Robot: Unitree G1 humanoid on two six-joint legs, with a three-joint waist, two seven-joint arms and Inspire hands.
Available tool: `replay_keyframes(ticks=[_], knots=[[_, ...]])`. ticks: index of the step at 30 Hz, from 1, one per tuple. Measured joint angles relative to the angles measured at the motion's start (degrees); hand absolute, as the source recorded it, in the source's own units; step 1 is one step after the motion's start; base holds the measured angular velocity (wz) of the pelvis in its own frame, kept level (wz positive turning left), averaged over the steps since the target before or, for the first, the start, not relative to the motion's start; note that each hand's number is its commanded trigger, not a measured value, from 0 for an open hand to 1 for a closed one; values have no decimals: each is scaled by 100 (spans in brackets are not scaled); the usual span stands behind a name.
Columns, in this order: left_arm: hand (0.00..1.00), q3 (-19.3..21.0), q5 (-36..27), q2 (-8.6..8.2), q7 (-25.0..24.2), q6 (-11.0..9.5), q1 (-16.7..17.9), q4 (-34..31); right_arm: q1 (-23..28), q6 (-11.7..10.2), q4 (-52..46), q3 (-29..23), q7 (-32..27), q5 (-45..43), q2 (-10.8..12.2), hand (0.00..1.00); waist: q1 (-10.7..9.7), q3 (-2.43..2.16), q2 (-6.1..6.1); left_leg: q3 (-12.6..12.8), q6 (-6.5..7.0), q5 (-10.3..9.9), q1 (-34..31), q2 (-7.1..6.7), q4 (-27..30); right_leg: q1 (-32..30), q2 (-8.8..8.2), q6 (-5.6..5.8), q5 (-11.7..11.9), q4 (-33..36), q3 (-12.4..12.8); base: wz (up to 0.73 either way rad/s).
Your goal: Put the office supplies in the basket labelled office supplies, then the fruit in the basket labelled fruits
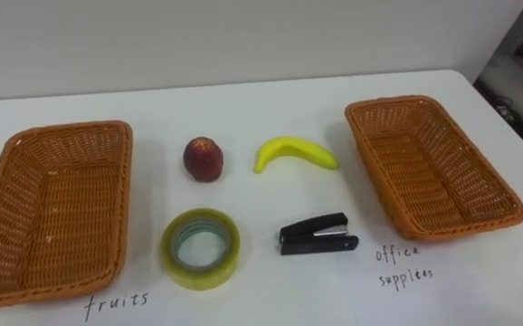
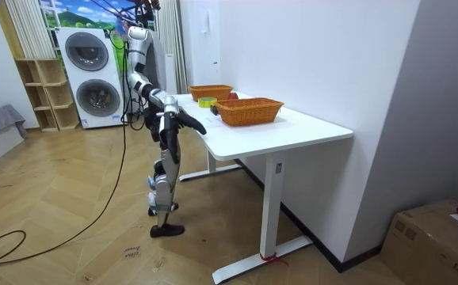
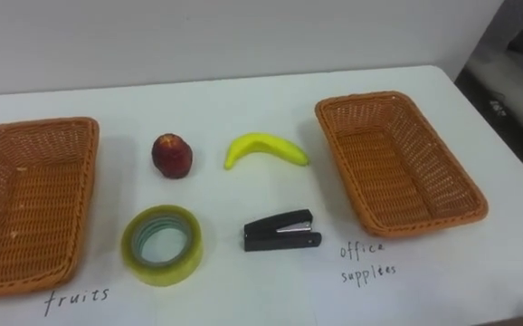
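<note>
Lying between fruit basket (image 1: 71,132), office basket (image 1: 397,103) — peach (image 1: 204,159), banana (image 1: 296,152), tape (image 1: 200,275), stapler (image 1: 318,235).

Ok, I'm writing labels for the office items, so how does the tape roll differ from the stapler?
The tape roll is a yellowish, see-through ring lying flat; the stapler is black, long and low with a silvery part between its arms. The tape roll lies nearer the left basket, the stapler nearer the right basket. Both rest on the table, outside the baskets.

We find the left basket (image 3: 35,129) cut by the frame's left edge; in the room view the right hand (image 2: 198,126) is too small to read.
</note>
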Motion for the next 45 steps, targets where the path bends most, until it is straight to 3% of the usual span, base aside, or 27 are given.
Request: replay_keyframes(ticks=[6,13,18,24,31,39,45], knots=[[0,-30,-2,-1,-27,11,2,7,-42,-108,-902,-1,-359,-481,-221,0,45,-2,-32,-51,10,11,-137,-5,26,-160,-8,0,0,65,-29,0],[0,-39,102,9,-27,129,-116,166,-216,-108,-1545,4,-370,-1007,-264,0,146,9,-76,-46,15,14,-129,-7,30,-178,-9,1,0,77,-23,0],[0,-114,114,12,-28,156,-146,174,-511,-110,-1793,3,-316,-1047,-520,0,143,16,-76,-53,15,14,-129,-5,26,-177,-10,1,0,77,-40,0],[0,-118,209,33,-133,159,-196,175,-742,-108,-2045,12,-119,-1067,-716,0,225,59,-158,-36,15,14,-131,0,20,-191,-3,2,-1,76,-23,-2],[0,-135,333,70,-270,166,-197,197,-873,-108,-2576,307,156,-1119,-717,0,319,8,-305,-63,14,14,-149,1,55,-176,-4,1,-1,74,-52,2],[0,-260,378,69,-139,170,-145,319,-1329,-108,-2751,745,488,-1129,-804,0,445,3,-247,-143,14,14,-155,-6,91,-122,-19,2,0,65,-195,6],[0,-249,472,74,-131,184,-121,443,-1369,-107,-2856,1127,900,-1802,-808,0,481,47,-142,-206,-2,23,-138,7,88,-74,-21,2,0,52,-334,7]])
